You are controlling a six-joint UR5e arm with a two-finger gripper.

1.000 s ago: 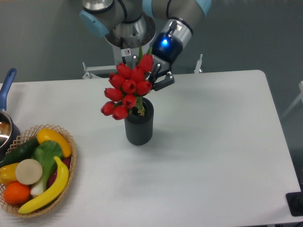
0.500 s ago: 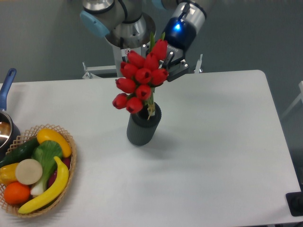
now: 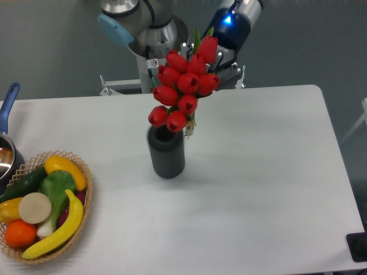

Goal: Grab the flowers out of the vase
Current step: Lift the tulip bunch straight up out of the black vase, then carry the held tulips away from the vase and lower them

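The flowers point(image 3: 185, 85), a tight bunch of red tulip buds with green stems, hang in the air, their stem ends just above and to the right of the mouth of the vase point(image 3: 166, 152). The vase is dark, ribbed and cylindrical, standing upright on the white table. My gripper point(image 3: 217, 67) is behind the upper right of the bunch, shut on the flowers; the buds hide most of its fingers.
A woven basket point(image 3: 80, 209) with bananas, an orange and vegetables sits at the front left. A pot with a blue handle point(image 3: 7, 106) is at the left edge. The robot base point(image 3: 152, 40) stands behind the table's far edge.
My gripper has risen and moved right with the flowers. The stems have come out of the vase, which tilted briefly and stands upright again.
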